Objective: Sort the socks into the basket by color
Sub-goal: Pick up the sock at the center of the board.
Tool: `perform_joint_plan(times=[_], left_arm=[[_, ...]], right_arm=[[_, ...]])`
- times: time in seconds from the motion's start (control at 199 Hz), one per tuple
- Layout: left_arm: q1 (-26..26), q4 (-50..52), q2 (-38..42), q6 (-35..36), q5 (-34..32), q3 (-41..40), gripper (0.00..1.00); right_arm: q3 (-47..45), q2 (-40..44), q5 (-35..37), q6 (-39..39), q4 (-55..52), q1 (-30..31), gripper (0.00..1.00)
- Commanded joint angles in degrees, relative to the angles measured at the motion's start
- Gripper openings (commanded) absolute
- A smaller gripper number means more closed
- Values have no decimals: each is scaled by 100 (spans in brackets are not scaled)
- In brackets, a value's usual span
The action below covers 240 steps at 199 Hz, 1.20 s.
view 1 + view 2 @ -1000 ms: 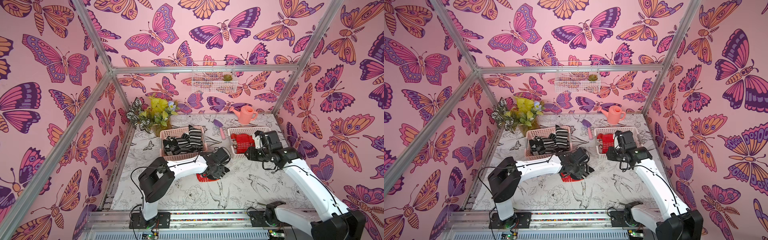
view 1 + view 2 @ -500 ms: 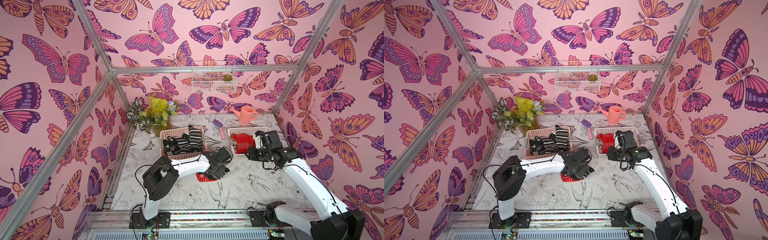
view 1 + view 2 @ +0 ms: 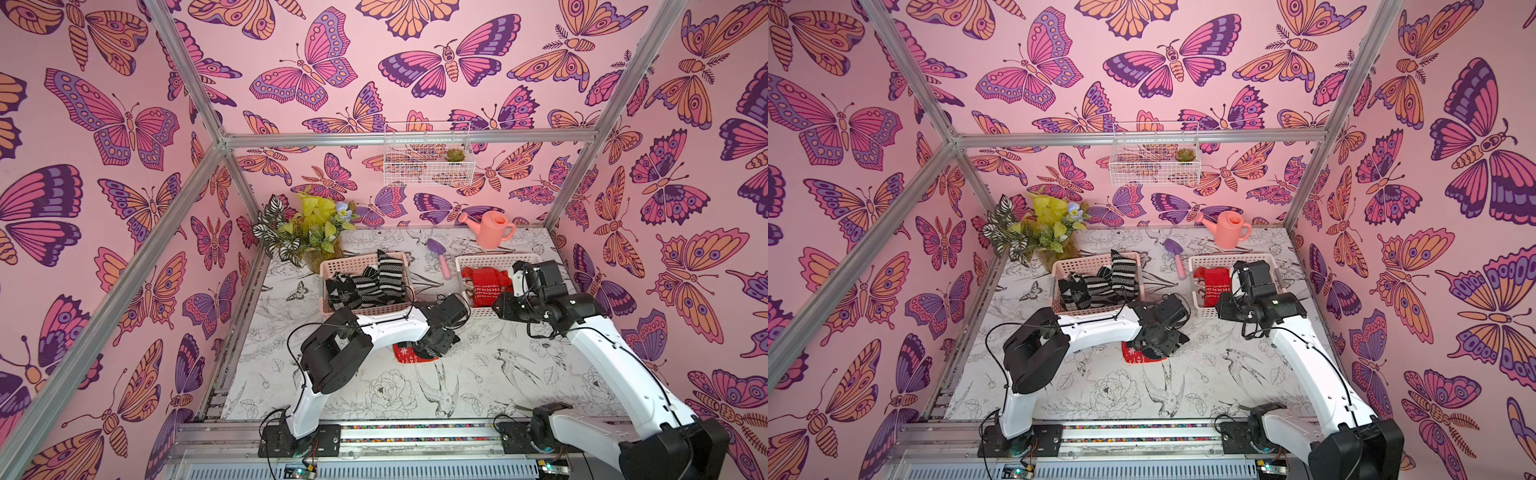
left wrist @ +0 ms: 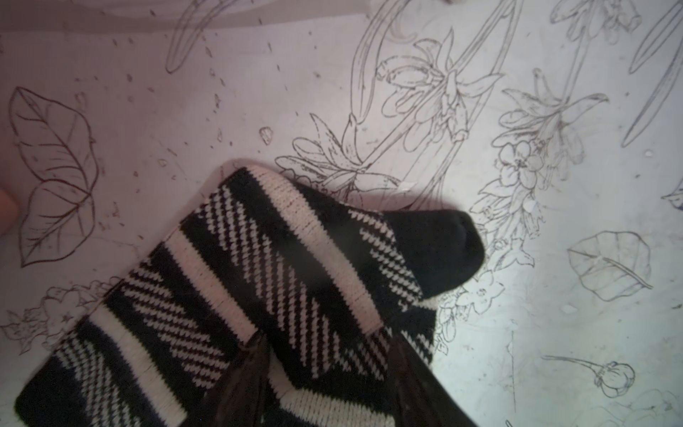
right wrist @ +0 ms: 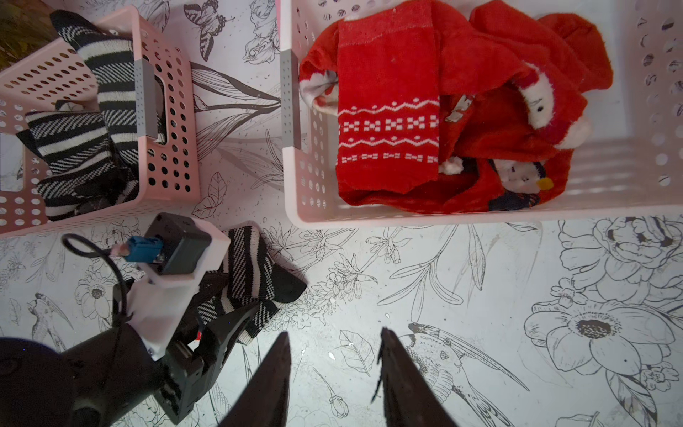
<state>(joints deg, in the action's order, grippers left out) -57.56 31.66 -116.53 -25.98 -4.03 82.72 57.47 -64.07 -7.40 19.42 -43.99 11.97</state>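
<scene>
The left gripper [image 3: 432, 345] sits at the centre of both top views, low over the white tabletop printed with line-drawn flowers and birds [image 3: 415, 395]. It is closing on a black-and-white striped knit sock [image 4: 295, 258]. The left wrist view shows the fabric lying flat beneath its parted dark fingers [image 4: 251, 377]. Whether the sock's black toe touches the table cannot be told.

Directly under this gripper, a red sock with a white pattern [image 3: 1133, 355] lies flat on the table, partly covered.

Up and left of centre, a pink perforated plastic basket [image 3: 332, 266] holds a pile of black-and-white socks [image 3: 370, 282], one of them propped over its far rim. Right of centre, a paler perforated plastic basket [image 3: 467, 262] holds the red socks [image 5: 388, 92], heaped toward its left side.

The right gripper [image 5: 334, 332] hangs over bare table just in front of the paler basket's near wall. Its jaws stand apart with nothing between them.
</scene>
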Motion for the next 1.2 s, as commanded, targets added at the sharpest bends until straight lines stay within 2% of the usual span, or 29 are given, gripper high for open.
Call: perform_joint_plan(times=[0.0, 0.281, 0.547, 0.632, 0.777, 1.198], left_arm=[[-15, 165, -218, 14, -37, 121, 51], [-13, 166, -282, -13, -72, 201, 31], [-12, 154, -168, -39, -212, 189, 20], [-21, 148, -154, -48, -227, 192, 13], [-27, 86, -1, -83, -324, 135, 8], [-150, -61, 950, -136, -603, -139, 6]], right_arm=[[141, 20, -73, -83, -66, -63, 42], [115, 46, -164, -117, -51, -113, 42], [141, 72, -206, -123, -40, -124, 42], [141, 83, -203, -132, -42, -122, 42], [140, 76, -212, -140, -40, -134, 42], [124, 60, -288, -131, 3, -133, 42]])
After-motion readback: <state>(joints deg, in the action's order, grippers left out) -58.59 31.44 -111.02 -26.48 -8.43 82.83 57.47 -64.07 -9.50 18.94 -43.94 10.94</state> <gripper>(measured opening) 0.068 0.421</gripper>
